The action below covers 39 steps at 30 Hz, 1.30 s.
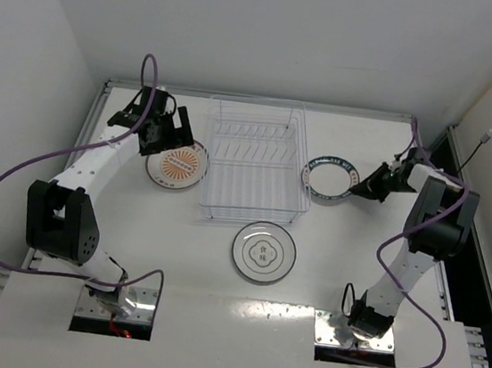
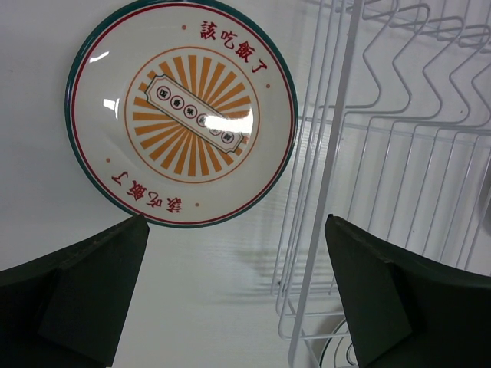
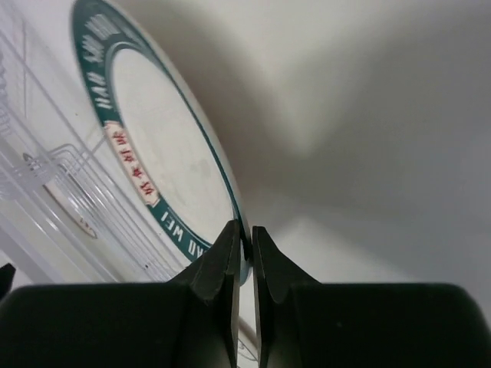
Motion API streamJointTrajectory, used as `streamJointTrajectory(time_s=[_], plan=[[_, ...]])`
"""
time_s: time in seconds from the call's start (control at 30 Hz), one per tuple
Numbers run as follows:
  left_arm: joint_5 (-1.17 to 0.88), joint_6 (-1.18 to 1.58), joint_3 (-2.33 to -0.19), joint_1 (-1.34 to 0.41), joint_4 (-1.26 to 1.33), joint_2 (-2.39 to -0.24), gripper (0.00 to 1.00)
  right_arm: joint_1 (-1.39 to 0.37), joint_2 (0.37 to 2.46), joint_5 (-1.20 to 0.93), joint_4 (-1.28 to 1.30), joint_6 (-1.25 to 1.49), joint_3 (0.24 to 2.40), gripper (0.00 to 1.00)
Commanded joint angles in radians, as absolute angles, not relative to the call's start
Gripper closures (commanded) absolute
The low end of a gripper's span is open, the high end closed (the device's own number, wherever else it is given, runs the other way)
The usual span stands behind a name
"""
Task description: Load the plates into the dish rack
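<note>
The clear wire dish rack [image 1: 257, 163] stands in the middle of the table [image 1: 209, 341] with no plate in it. A teal-rimmed plate [image 1: 331, 177] lies just right of it, and my right gripper [image 1: 359, 188] is shut on that plate's right rim [image 3: 244, 244]. Left of the rack lies the orange sunburst plate [image 1: 177, 165] [image 2: 181, 113]. My left gripper [image 1: 164, 134] hovers open over its far edge, holding nothing, fingers [image 2: 100, 276] wide apart. In front of the rack lies a white plate with a thin dark ring [image 1: 264, 251].
The rack's wire wall [image 2: 330, 192] runs close beside my left gripper's right finger. White walls enclose the table on the left, back and right. Purple cables loop from both arms.
</note>
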State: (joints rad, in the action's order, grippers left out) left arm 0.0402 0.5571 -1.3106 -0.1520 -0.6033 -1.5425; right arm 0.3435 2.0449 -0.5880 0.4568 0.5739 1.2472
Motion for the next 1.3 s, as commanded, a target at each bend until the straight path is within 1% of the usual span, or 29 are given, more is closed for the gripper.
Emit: streamJointTrajectory(time_s=[0.0, 0.17, 0.23, 0.37, 0.53, 0.83, 1.07, 1.1, 1.27], plan=[[0.044, 0.537, -1.351, -0.160, -0.609, -1.539, 0.00, 0.301, 1.826, -0.447, 0.483, 0.565, 1.334, 1.00], [0.044, 0.528, -1.362, -0.160, -0.620, -1.539, 0.00, 0.215, 1.669, -0.229, 0.569, 0.565, 1.537, 1.00], [0.069, 0.517, -1.371, -0.160, -0.630, -1.539, 0.00, 0.181, 1.669, -0.192, 0.606, 0.565, 1.632, 1.00], [0.123, 0.494, -1.371, -0.160, -0.640, -1.539, 0.00, 0.057, 1.669, -0.076, 0.644, 0.534, 1.761, 1.00], [0.152, 0.485, -1.371, -0.141, -0.660, -1.539, 0.00, -0.060, 1.767, 0.075, 0.715, 0.442, 1.917, 1.00], [0.163, 0.505, -1.341, -0.141, -0.683, -1.517, 0.00, -0.202, 1.865, 0.316, 0.726, 0.353, 1.967, 1.00], [0.172, 0.505, -1.341, -0.132, -0.692, -1.506, 0.00, -0.250, 1.930, 0.337, 0.716, 0.341, 1.967, 1.00], [0.172, 0.505, -1.350, -0.132, -0.704, -1.506, 0.00, -0.259, 1.942, 0.366, 0.716, 0.341, 1.967, 1.00], [0.172, 0.505, -1.368, -0.132, -0.713, -1.516, 0.00, -0.305, 2.031, 0.454, 0.791, 0.341, 2.061, 1.00]])
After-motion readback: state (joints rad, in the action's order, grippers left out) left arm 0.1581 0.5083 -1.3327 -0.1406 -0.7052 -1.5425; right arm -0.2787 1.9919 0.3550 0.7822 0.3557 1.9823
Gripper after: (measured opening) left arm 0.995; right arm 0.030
